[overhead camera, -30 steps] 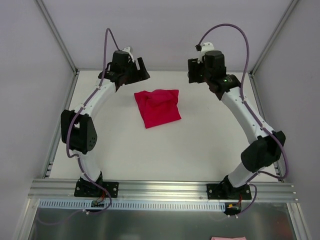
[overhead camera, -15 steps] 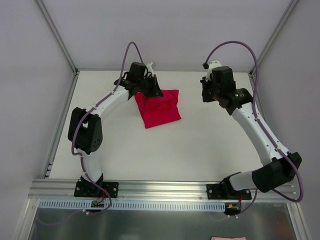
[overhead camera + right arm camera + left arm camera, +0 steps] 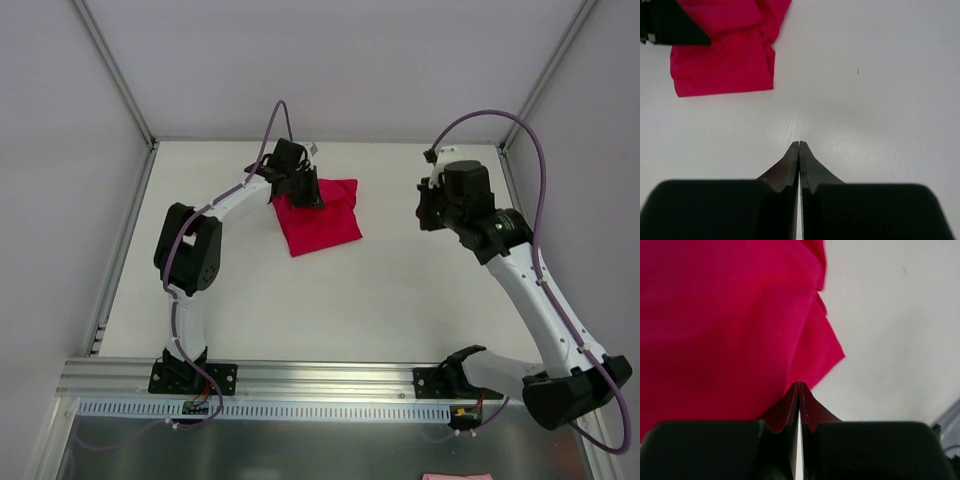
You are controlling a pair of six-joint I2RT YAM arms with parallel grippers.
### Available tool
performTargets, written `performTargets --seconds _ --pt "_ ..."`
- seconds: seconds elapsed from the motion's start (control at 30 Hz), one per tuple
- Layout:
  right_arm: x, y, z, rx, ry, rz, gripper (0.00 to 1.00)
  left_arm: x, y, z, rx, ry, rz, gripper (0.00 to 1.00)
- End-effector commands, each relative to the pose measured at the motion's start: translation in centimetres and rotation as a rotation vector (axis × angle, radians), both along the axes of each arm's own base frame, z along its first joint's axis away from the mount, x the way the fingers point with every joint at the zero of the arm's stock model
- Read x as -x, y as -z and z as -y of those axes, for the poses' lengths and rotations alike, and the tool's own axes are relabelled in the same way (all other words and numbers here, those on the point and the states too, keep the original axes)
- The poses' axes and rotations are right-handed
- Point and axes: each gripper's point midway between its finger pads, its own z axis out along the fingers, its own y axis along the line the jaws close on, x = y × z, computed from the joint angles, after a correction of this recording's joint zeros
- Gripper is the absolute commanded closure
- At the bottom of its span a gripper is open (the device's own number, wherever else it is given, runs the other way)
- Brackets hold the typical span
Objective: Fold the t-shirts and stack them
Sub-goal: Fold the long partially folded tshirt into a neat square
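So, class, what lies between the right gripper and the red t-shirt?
Only bare white table separates the right gripper from the t-shirt. The right wrist view shows this plainly.

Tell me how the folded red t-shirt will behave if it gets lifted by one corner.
The crimson soft-fabric folded t-shirt would probably go floppy and unfold: its layers lie loose, with creased, bunched edges in the right wrist view. It looks thin and flat, so likely light. Pushed on the smooth white table, it may bunch rather than slide whole.

White table [image 3: 420,290], grey walls [image 3: 330,60], aluminium rail [image 3: 330,372].
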Motion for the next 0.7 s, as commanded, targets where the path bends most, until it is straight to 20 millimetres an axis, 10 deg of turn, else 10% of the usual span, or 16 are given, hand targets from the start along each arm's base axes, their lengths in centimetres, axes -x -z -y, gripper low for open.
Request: performTargets --seconds 0.0,0.4,0.67 --pt "3.9 0.3 0.2 -0.056 -0.022 -0.033 0.99 -3.8 -0.3 -1.2 -0.112 -0.080 0.123 1.00" --pt "12.6 0.3 5.4 -0.043 0.072 -0.036 0.99 -12.6 1.8 -6.5 -0.329 -0.323 0.220 1.00" --pt "15.6 0.3 7.1 -0.042 0.111 -0.063 0.99 -12.9 5.1 -11.8 -0.416 -0.467 0.106 1.00"
